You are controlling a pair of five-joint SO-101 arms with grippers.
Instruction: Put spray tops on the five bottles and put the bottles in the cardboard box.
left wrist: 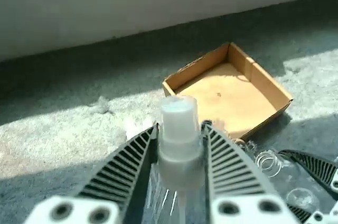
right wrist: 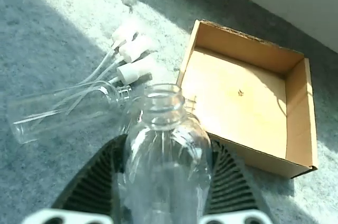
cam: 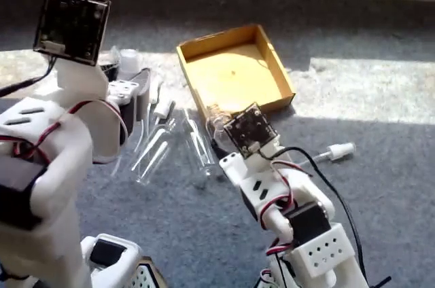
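Nearest, the right gripper (right wrist: 166, 147) is clamping a clear bottle (right wrist: 165, 168) by its body, with a jaw pressing on each side. The bottle's long axis is running out along the fingers, and its open neck is pointing away from the arm toward the near wall of the cardboard box (right wrist: 243, 94).

The left gripper (left wrist: 179, 128) is squeezing a spray top (left wrist: 178, 115), whose white cap is poking out past the fingertips, also toward the box. From there the held bottle's neck is lying near, off toward the right arm, so the two axes are running roughly side by side, not in line. The left arm would likely have to swing its top across and turn it.

Between the arms, loose bottles (cam: 155, 149) are lying flat on the carpet (cam: 380, 186). Farthest, the box is sitting with its floor bare.
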